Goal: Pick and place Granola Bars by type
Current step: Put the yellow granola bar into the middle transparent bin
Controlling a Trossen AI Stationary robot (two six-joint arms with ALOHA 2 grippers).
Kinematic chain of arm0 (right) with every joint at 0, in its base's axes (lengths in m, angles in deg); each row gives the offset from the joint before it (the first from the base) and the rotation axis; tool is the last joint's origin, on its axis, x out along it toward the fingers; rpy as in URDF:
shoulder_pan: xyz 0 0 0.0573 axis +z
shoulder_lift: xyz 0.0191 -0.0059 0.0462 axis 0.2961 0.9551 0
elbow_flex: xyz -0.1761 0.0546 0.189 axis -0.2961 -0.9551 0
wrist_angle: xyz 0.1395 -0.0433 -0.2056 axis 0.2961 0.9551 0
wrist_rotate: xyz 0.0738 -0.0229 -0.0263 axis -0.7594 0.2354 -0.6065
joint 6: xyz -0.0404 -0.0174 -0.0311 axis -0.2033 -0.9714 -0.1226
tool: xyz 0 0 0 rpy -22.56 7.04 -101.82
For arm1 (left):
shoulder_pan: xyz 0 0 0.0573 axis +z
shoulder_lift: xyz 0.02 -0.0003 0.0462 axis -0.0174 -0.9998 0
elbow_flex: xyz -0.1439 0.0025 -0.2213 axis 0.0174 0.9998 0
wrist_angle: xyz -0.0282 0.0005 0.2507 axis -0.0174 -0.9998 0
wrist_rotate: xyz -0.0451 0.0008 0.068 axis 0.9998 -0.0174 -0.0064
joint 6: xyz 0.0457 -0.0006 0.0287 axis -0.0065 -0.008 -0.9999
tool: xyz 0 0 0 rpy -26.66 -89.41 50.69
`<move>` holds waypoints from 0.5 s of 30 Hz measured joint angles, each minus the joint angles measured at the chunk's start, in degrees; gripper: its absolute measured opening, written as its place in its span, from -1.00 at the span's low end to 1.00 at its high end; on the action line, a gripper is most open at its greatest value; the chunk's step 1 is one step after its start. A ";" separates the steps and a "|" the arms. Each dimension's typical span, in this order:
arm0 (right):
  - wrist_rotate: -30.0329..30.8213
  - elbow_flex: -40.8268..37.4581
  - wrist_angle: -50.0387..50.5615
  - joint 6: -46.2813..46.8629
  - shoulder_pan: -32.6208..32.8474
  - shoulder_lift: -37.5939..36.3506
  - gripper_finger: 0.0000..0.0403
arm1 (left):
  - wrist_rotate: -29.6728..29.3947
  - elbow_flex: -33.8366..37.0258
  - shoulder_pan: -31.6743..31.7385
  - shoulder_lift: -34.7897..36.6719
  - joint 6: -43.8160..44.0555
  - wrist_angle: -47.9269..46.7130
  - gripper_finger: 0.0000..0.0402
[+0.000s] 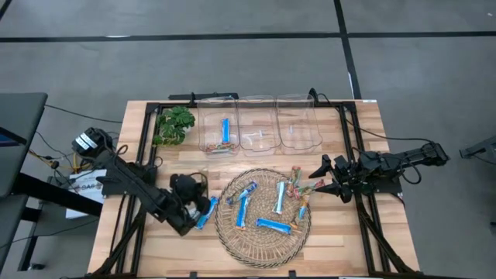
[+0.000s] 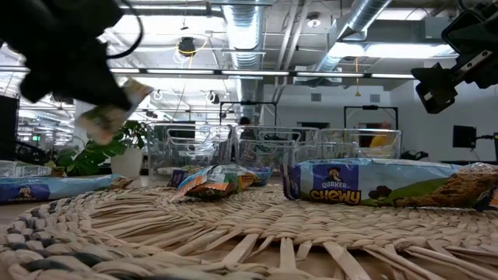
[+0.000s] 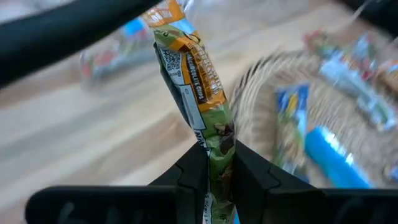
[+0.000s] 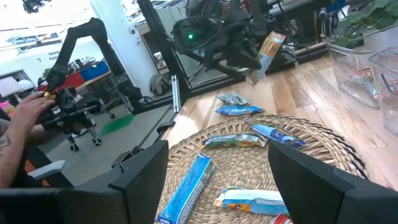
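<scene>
Two grippers: my left gripper (image 3: pixel 213 163) pinches a bar (image 3: pixel 193 87) by one end, lifted left of the mat (image 1: pixel 263 244); my right gripper (image 1: pixel 324 177) hovers spread at its right edge. Held so low, the bar could slip before reaching the bins (image 1: pixel 258 142).

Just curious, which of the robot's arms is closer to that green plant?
Left. The left pincer sits below the plant on the same side, shut on a granola bar. The right pincer waits across the woven mat.
</scene>
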 joint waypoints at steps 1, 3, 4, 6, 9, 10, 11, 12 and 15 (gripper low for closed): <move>0.00 0.00 -0.01 -0.01 0.00 0.00 0.34 | -1.20 0.00 0.78 0.00 -2.13 1.82 -0.74; 0.00 -0.01 -0.01 0.00 -0.01 0.00 0.34 | -3.22 0.00 2.42 0.00 -6.55 5.70 -0.74; -0.01 -0.01 0.00 0.00 -0.01 0.00 0.34 | -4.18 0.00 3.26 0.00 -9.14 7.95 -0.75; 0.00 -0.02 0.01 0.00 -0.01 0.02 0.34 | -6.21 0.00 4.96 0.00 -14.24 12.57 -0.76; 0.00 0.00 0.00 0.00 0.00 0.01 0.34 | -8.51 -0.02 7.37 0.00 -22.19 20.02 -0.78; 0.00 -0.02 -0.01 0.00 0.01 0.02 0.34 | -8.94 -0.02 8.13 0.00 -24.83 22.50 -0.78; 0.00 0.00 0.01 0.00 -0.01 0.00 0.34 | -9.31 -0.02 8.87 0.00 -27.45 24.75 -0.78; 0.00 -0.01 0.00 0.00 0.00 0.01 0.34 | -9.64 -0.02 9.57 0.00 -29.69 26.82 -0.77; 0.00 -0.01 0.01 0.00 0.01 0.00 0.34 | -10.09 -0.02 11.61 0.00 -36.58 33.21 -0.77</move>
